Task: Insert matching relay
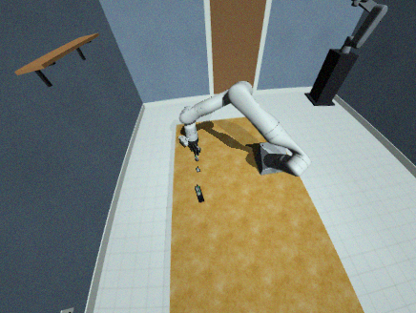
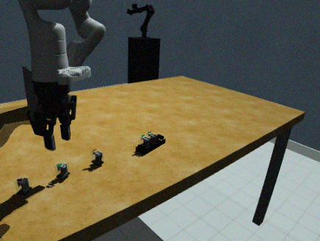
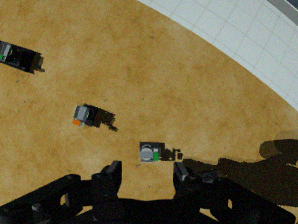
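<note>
The black rack (image 2: 157, 142) (image 1: 199, 197) (image 3: 24, 59) stands near the table's middle and holds two relays with green buttons (image 2: 147, 137). Three loose relays stand in a row to its left. One has an orange button (image 2: 97, 156) (image 3: 83, 115), one has a green button (image 2: 62, 170) (image 3: 150, 152), and one has a dark reddish button (image 2: 23, 184). My gripper (image 2: 57, 139) (image 1: 196, 153) (image 3: 147, 171) is partly open and empty. It hangs above the table, over the green-button relay. In the wrist view that relay lies just ahead of the gap between the fingers.
The arm's base (image 1: 277, 159) sits on the table's far side. A black pedestal with another arm (image 2: 144, 59) (image 1: 332, 76) stands on the floor behind the table. The table's front edge (image 2: 205, 173) runs close to the rack. The arm's shadow falls on the table at the left.
</note>
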Controlling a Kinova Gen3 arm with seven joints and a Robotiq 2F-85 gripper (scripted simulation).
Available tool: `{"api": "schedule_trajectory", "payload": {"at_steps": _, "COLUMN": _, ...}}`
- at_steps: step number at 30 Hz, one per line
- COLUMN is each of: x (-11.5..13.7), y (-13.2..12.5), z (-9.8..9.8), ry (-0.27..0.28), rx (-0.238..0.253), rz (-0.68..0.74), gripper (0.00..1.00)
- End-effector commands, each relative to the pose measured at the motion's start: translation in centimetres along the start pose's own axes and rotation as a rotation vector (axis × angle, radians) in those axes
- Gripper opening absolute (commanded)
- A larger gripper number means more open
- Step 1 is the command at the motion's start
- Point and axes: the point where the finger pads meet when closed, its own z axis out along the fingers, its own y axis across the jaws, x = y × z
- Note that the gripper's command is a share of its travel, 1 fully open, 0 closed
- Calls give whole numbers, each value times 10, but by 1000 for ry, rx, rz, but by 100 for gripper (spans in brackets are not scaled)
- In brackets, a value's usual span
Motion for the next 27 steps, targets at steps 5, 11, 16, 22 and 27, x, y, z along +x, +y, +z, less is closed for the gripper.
{"api": "schedule_trajectory", "payload": {"at_steps": 5, "x": 0, "y": 1, "z": -1, "ry": 1, "rx": -2, "rz": 0, "gripper": 53}}
{"api": "schedule_trajectory", "payload": {"at_steps": 11, "x": 0, "y": 1, "z": -1, "ry": 1, "rx": -2, "rz": 0, "gripper": 53}}
{"api": "schedule_trajectory", "payload": {"at_steps": 16, "x": 0, "y": 1, "z": -1, "ry": 1, "rx": -2, "rz": 0, "gripper": 53}}
{"api": "schedule_trajectory", "payload": {"at_steps": 22, "x": 0, "y": 1, "z": 0, "ry": 1, "rx": -2, "rz": 0, "gripper": 53}}
{"api": "schedule_trajectory", "payload": {"at_steps": 27, "x": 0, "y": 1, "z": 2, "ry": 1, "rx": -2, "rz": 0, "gripper": 53}}
